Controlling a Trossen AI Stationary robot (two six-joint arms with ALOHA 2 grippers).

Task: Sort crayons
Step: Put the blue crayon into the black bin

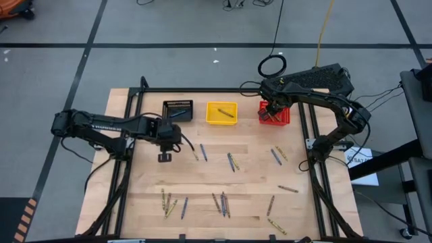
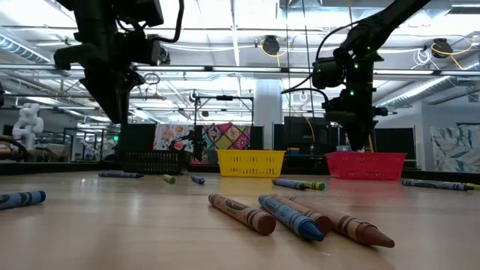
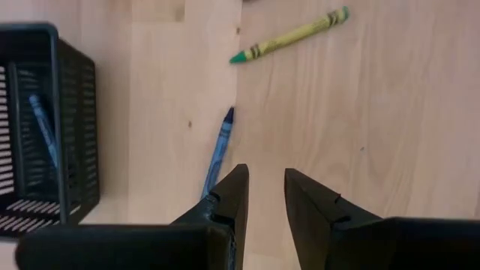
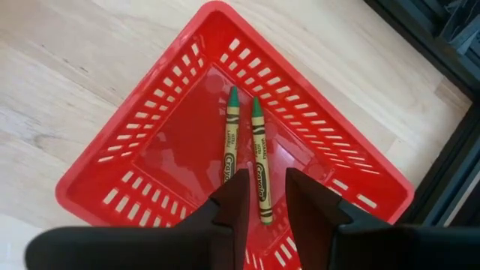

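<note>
Left wrist view: the left pincer point(image 3: 261, 196), parted and empty, hangs just beside a blue crayon point(image 3: 217, 152); closing off-centre could roll it away (the black bin point(image 3: 75, 112) sits beside).

Right pincer point(image 4: 262, 196), parted and empty, hovers over the red bin point(image 4: 135, 161).

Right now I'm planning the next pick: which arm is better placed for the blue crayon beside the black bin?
Left. The left hand hangs open just above that blue crayon next to the black bin. The right hand is over the red bin.

White "TROSSEN" lettering on left arm point(image 1: 101, 126), "Crayola" wrapper print readable on crayons in red bin
</note>
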